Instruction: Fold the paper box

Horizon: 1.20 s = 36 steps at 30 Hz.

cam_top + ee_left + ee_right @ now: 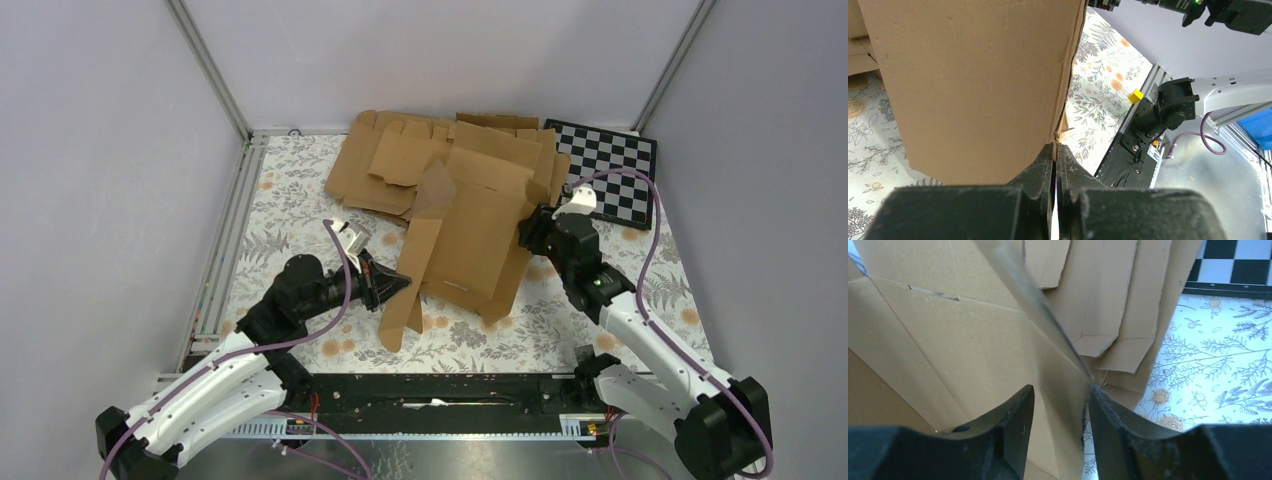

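**Paper box pinched on the left, straddled on the right**

Pinches the left edge of the paper box with the left gripper, jaws pressed fully together on the thin cardboard. Seen from the left wrist: the edge of the sheet running straight down into the closed fingertips, the broad brown face rising to the left of it.

Straddles a raised flap edge on the box's right side with the right gripper, jaws apart and not clamped. Between the fingers passes a blurred cardboard edge, touching the right-hand finger near its tip.

Lies between the two grippers, mid-table: a creased, partly opened sheet. One long narrow flap reaches toward the near edge, and the right panel tilts upward.

Beyond it, at the far side and partly under its far end, spreads a pile of flat brown blanks. Just right of the pile, in the far right corner, rests a black-and-white checkerboard.

Under everything, a floral table cover.
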Available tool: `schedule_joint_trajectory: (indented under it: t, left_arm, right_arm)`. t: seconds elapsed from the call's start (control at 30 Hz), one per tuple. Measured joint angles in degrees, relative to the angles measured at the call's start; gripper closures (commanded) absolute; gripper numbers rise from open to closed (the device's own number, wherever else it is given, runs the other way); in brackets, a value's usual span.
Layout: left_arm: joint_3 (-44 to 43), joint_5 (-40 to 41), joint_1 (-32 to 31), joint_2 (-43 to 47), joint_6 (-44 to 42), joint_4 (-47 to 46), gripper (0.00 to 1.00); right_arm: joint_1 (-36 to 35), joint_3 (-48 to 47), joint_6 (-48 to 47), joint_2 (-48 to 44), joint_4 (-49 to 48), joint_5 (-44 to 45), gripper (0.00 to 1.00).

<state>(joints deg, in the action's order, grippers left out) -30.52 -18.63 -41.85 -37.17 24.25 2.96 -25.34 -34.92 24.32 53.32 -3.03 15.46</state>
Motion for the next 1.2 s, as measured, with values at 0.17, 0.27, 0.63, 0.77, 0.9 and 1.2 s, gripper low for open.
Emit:
schedule_joint_trajectory:
  t: [0.17,0.27,0.63,0.77,0.9,1.2]
  left_arm:
    - [-0.11,0.35,-0.20,0.00,-0.46,0.42,1.00]
    - [-0.74,1.01,-0.22,0.00,-1.09,1.33,0.87]
    - [-6.51,13.18,-0.22,0.00,-6.78,14.62,0.26]
    - [-11.34,20.52,-0.17,-7.26,-9.51,15.78,0.26]
    - [-15.80,23.50,1.16,-13.31,-11.26,16.92,0.28]
    - [-20.04,14.21,19.32,-13.62,-11.58,14.93,0.51]
  right_arm:
    - [0.46,-2.80,-0.28,3.30,1.03,-4.66,0.94]
    - [0.52,-2.91,-0.68,3.34,1.01,-5.75,1.00]
    - [0.55,-2.60,-7.48,-0.63,-1.81,-8.13,1.00]
    - [0.55,-2.36,-9.94,-1.49,-2.84,-10.36,1.00]
    - [0.55,-2.32,-11.52,-1.86,-3.13,-11.74,1.00]
    - [0.55,-2.29,-12.79,-2.38,-3.74,-13.66,1.00]
